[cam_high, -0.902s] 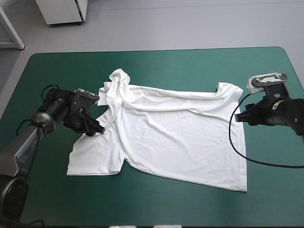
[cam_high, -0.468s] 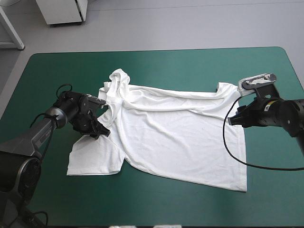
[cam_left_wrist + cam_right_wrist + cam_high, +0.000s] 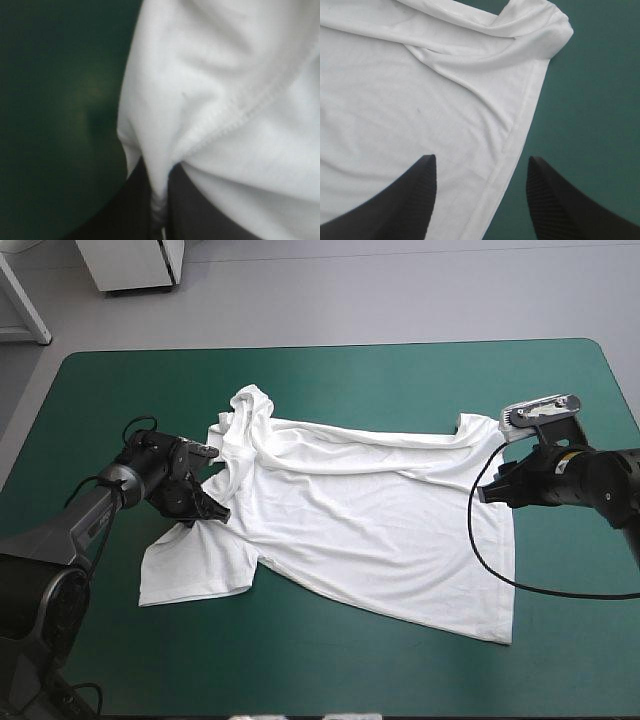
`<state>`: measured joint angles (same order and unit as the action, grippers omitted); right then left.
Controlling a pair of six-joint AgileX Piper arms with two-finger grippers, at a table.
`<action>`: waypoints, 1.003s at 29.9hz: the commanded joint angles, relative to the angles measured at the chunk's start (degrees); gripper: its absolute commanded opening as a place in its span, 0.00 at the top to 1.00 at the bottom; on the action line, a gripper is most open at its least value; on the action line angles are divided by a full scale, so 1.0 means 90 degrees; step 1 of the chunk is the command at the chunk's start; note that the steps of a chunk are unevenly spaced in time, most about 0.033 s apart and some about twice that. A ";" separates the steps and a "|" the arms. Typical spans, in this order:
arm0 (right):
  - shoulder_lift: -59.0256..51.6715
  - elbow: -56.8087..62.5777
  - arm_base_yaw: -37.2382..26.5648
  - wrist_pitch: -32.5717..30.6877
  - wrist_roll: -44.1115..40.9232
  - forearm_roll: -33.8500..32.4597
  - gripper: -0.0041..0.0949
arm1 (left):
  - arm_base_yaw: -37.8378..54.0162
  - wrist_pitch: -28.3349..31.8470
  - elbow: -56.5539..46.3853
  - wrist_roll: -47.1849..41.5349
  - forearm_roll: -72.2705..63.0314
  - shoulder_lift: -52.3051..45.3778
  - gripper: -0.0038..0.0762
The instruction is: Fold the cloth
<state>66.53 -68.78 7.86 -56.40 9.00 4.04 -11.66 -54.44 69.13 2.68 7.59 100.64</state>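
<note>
From where I stand, the job has hardly begun: the T-shirt (image 3: 370, 530) lies opened out across the middle of the table (image 3: 330, 360), but no fold has been laid in it. It isn't properly flat either. A ridge of wrinkles runs along its far side, and its far-left corner is bunched into a small peak. The left gripper (image 3: 213, 512) sits at the T-shirt's left side, just above the spread sleeve (image 3: 195, 570). Its black fingers are pinched together on a tuck of white cloth beside a stitched seam. The right gripper (image 3: 487, 492) hovers at the T-shirt's opposite side with its fingers parted and nothing held. The hem (image 3: 512, 140) runs between them, one finger over cloth and the other over bare teal-green cover. I'd say what remains is nearly everything: taking hold on the right, drawing the cloth smooth, then making the folds. There is room for it. Bare cover surrounds the T-shirt on every side, with a broad band beyond its far edge, another along its near edge, and open margins past both grippers. No part of the T-shirt hangs off the table.
</note>
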 commanded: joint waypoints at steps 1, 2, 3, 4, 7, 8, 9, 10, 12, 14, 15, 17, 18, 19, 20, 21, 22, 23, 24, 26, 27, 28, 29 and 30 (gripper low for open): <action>-0.0132 -0.0168 -0.0002 0.0348 0.0003 0.0045 0.45 | 0.0241 -0.0026 0.0314 -0.0542 0.0803 -0.0150 0.96; -0.0132 -0.0168 -0.0002 0.0375 0.0003 0.0045 0.45 | 0.0369 -0.0026 0.0436 -0.0554 0.0803 -0.0150 0.96; -0.0132 -0.0168 -0.0002 0.0377 0.0003 0.0045 0.45 | 0.0510 -0.0026 0.0582 -0.0567 0.0803 -0.0150 0.96; -0.0132 -0.0168 -0.0002 0.0386 0.0003 0.0071 0.45 | 0.0657 0.0000 0.0743 -0.0579 0.0803 -0.0150 0.96; -0.0132 -0.0168 0.0068 0.0416 0.0003 0.0101 0.44 | 0.1055 0.0074 0.1217 -0.0562 0.0879 -0.0099 0.96; -0.0132 -0.0168 0.0149 0.0416 0.0003 0.0035 0.44 | 0.1176 0.0074 0.1415 -0.0562 0.0926 -0.0044 0.96; -0.0126 -0.0168 0.0248 0.0416 0.0003 -0.0031 0.44 | 0.1275 0.0074 0.1568 -0.0562 0.0989 0.0015 0.96; -0.0100 -0.0168 0.0329 0.0432 0.0003 -0.0046 0.44 | 0.1389 0.0050 0.1785 -0.0531 0.1019 0.0098 0.96; -0.0037 -0.0176 0.0536 0.0442 0.0003 -0.0059 0.45 | 0.1598 -0.0060 0.2272 -0.0460 0.1084 0.0325 0.96; 0.0059 -0.0176 0.0747 0.0442 0.0003 -0.0059 0.46 | 0.1765 -0.0182 0.2826 -0.0398 0.1210 0.0633 0.96; 0.0098 -0.0176 0.0834 0.0446 0.0003 -0.0074 0.47 | 0.1821 -0.0227 0.3072 -0.0398 0.1254 0.0768 0.96; 0.0190 -0.0194 0.1038 0.0461 0.0003 -0.0088 0.47 | 0.1968 -0.0310 0.3711 -0.0361 0.1268 0.1119 0.96; 0.0226 -0.0192 0.1132 0.0461 0.0003 -0.0132 0.47 | 0.2020 -0.0325 0.3974 -0.0351 0.1268 0.1298 0.96; 0.0239 -0.0192 0.1217 0.0461 0.0003 -0.0168 0.47 | 0.2095 -0.0339 0.4374 -0.0298 0.1268 0.1474 0.96; 0.0271 -0.0192 0.1291 0.0461 0.0003 -0.0214 0.47 | 0.2148 -0.0339 0.4636 -0.0298 0.1268 0.1638 0.96; 0.0284 -0.0192 0.1354 0.0461 0.0003 -0.0275 0.47 | 0.2210 -0.0339 0.4896 -0.0298 0.1268 0.1777 0.96; 0.0288 -0.0192 0.1426 0.0461 0.0003 -0.0340 0.47 | 0.2273 -0.0327 0.5215 -0.0298 0.1256 0.1941 0.96; 0.0301 -0.0192 0.1485 0.0461 0.0003 -0.0388 0.47 | 0.2343 -0.0327 0.5499 -0.0298 0.1245 0.2090 0.96; 0.0301 -0.0192 0.1524 0.0461 0.0003 -0.0388 0.47 | 0.2391 -0.0299 0.5747 -0.0298 0.1230 0.2194 0.96; 0.0301 -0.0192 0.1601 0.0461 0.0003 -0.0448 0.47 | 0.2509 -0.0195 0.6061 -0.0298 0.1230 0.2399 0.96; 0.0301 -0.0192 0.1627 0.0461 0.0003 -0.0498 0.47 | 0.2554 -0.0117 0.6127 -0.0298 0.1230 0.2480 0.96; 0.0301 -0.0192 0.1657 0.0461 -0.0009 -0.0547 0.47 | 0.2608 -0.0042 0.6169 -0.0298 0.1230 0.2534 0.96; 0.0301 -0.0192 0.1672 0.0449 -0.0009 -0.0574 0.47 | 0.2660 0.0000 0.6200 -0.0298 0.1230 0.2600 0.96; 0.0301 -0.0192 0.1698 0.0449 -0.0024 -0.0573 0.47 | 0.2690 0.0032 0.6230 -0.0298 0.1263 0.2631 0.96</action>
<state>70.51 -68.78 22.67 -55.09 9.00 0.00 11.44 -57.47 122.30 0.00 16.98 126.96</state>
